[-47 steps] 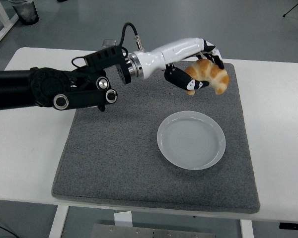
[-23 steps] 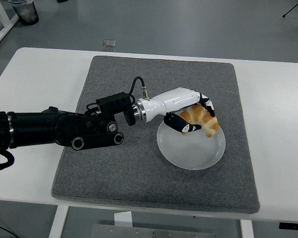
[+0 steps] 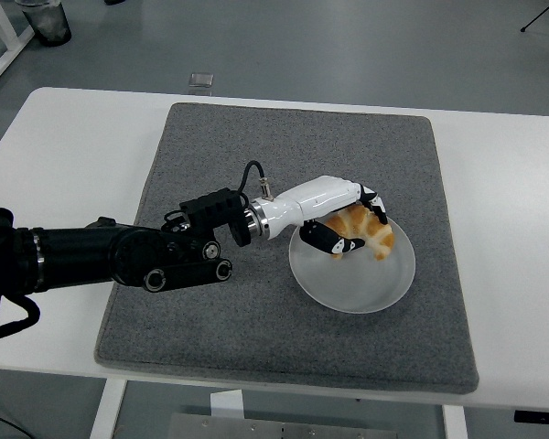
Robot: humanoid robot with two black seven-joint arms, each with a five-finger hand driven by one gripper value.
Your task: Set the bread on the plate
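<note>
Golden-brown bread (image 3: pixel 364 232) sits in the grip of the left robot hand (image 3: pixel 348 222), right over the plate (image 3: pixel 352 280). The bread looks like a curved roll, a bit like a croissant. The white fingers (image 3: pixel 373 200) curl over its top, and the black thumb (image 3: pixel 329 241) presses in from below, so the robot hand is closed around the bread.

The plate is round and pale. It lies on a grey mat (image 3: pixel 220 347), and the mat lies on the white worktop (image 3: pixel 64 155). On the mat, the plate is toward 4 o'clock. The bread is over the plate's upper part, at about 12 o'clock on the plate. It looks very low, and it may be touching the plate, but the view from above does not make that sure.

The black arm (image 3: pixel 119 256) comes in from the left side and reaches across the mat. The right arm is not in the view.

The step in hand seems to be the putting down. The carrying part looks done, because the bread is already above the plate.

The next move calls for a small, soft one. The robot hand would need to lower the bread until it rests on the plate, then open its fingers and thumb so the bread is let go. After that, it would need to lift up and pull away without dragging the bread along. The bread is near the plate's top edge, so a little nudge toward the middle could help it lie safely.
</note>
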